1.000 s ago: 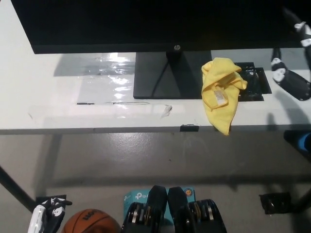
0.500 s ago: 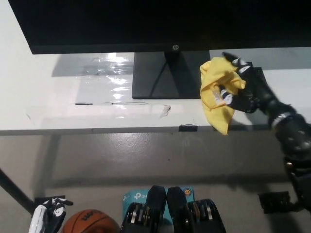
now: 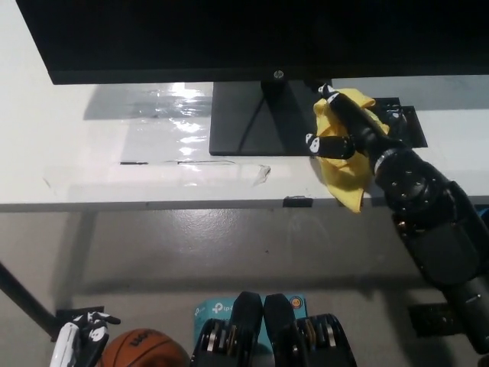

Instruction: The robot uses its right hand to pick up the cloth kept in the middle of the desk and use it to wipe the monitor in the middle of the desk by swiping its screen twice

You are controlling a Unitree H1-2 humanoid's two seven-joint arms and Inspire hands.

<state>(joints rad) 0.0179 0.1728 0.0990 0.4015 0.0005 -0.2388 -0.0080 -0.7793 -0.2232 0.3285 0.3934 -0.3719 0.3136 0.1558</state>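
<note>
1. Down at the lower left corner, the white left hand (image 3: pixel 79 342) rests low near the floor, just beside an orange basketball (image 3: pixel 144 350); whether its fingers are spread or closed cannot be told from here.
2. Across the top, the dark monitor (image 3: pixel 229 38) spans most of the white desk (image 3: pixel 92 160), and its flat black base (image 3: pixel 260 118) sits on the desk at the middle.
3. On the desk left of the base lies a patch of shiny clear tape or film (image 3: pixel 172 126) catching the light.
4. Just right of the base, the yellow cloth (image 3: pixel 348 164) lies on the desk, its lower tip hanging over the front edge.
5. From the lower right, the black right hand (image 3: pixel 344 130) lies on top of the cloth, fingers (image 3: pixel 315 143) spread and curling onto it at the cloth's left side, not yet closed around it.
6. To the right of the cloth, black tape is stuck on the desk.
</note>
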